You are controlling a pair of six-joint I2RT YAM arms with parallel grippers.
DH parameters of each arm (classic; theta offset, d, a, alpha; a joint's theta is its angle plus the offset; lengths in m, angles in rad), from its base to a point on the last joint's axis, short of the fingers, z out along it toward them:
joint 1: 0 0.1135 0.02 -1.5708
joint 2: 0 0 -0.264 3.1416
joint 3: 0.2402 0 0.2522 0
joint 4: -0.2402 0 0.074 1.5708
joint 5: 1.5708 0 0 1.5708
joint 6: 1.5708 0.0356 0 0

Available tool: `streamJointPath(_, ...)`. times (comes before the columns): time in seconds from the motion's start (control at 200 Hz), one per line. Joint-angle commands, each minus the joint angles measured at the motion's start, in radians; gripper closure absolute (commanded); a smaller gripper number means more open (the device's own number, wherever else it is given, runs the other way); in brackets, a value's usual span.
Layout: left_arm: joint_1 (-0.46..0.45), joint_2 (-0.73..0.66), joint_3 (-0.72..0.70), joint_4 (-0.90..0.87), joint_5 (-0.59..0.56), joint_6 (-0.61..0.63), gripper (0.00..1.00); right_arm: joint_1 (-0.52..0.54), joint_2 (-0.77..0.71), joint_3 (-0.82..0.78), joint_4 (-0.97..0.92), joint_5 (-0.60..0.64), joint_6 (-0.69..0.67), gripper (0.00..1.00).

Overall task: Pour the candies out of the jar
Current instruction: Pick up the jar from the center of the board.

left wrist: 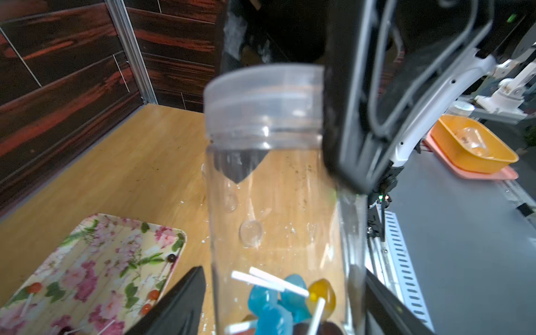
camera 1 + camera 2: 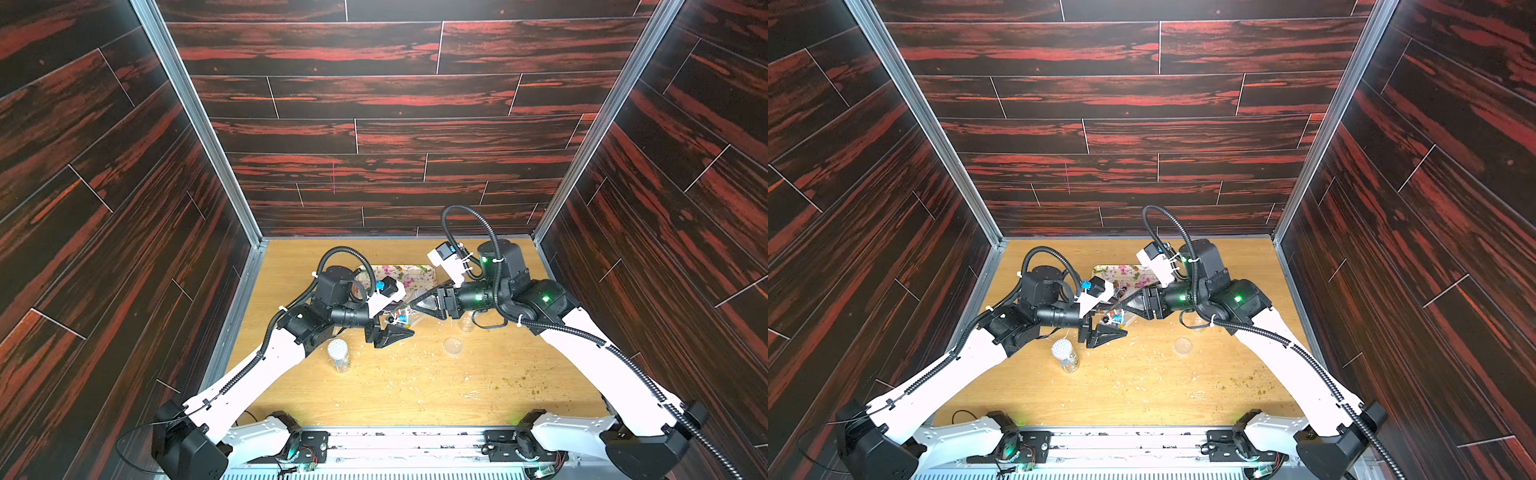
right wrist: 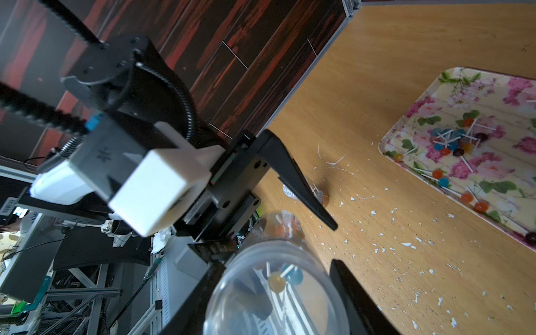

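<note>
- Clear plastic jar (image 1: 275,203) is held above the table (image 2: 415,395), near the floral tray (image 3: 493,87); long axis near level.
- Capped end points toward my right gripper (image 3: 280,269); those jaws are clamped on it.
- Base end, holding the candies (image 1: 278,301), sits between my left gripper (image 1: 282,269) jaws; grip there cannot be determined.

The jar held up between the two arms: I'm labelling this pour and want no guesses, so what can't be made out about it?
Candies in the jar: left wrist view's bottom edge cuts the pile; no count.
Left gripper: same edge cuts its fingers; contact with the jar unclear.
Lid: blurred there, one side behind the right gripper; tightness unknown.
Both top views: jar too small, overlapped by the grippers.
</note>
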Motion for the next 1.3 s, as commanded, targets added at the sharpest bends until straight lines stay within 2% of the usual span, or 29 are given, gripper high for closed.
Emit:
streamJointPath(0.0, -0.014, -0.020, 0.010, 0.014, 0.023, -0.016, 0.23, -0.008, -0.029, -0.009, 0.043, -0.045, 0.008, 0.56)
streamJointPath(0.646, -0.038, -0.048, -0.017, 0.052, -0.031, -0.004, 0.50, -0.010, -0.018, -0.019, 0.070, -0.069, 0.037, 0.56)
streamJointPath(0.756, -0.044, -0.050, -0.019, 0.057, -0.036, 0.000, 0.52, -0.011, -0.013, -0.019, 0.068, -0.066, 0.038, 0.53)
streamJointPath(0.802, -0.047, -0.050, -0.021, 0.060, -0.039, 0.000, 0.53, -0.009, -0.012, -0.018, 0.068, -0.066, 0.041, 0.50)
streamJointPath(1.017, -0.055, -0.066, -0.067, 0.141, -0.075, -0.048, 0.56, -0.011, -0.012, -0.010, 0.068, -0.004, 0.060, 0.24)
streamJointPath(1.037, -0.057, -0.068, -0.074, 0.151, -0.080, -0.055, 0.56, -0.010, -0.013, -0.010, 0.069, 0.001, 0.063, 0.16)
streamJointPath(1.082, -0.059, -0.072, -0.087, 0.174, -0.096, -0.068, 0.56, -0.010, -0.015, -0.010, 0.069, 0.015, 0.073, 0.10)
streamJointPath(1.297, -0.074, -0.090, -0.133, 0.240, -0.186, -0.084, 0.58, -0.010, -0.037, -0.027, 0.066, 0.111, 0.154, 0.08)
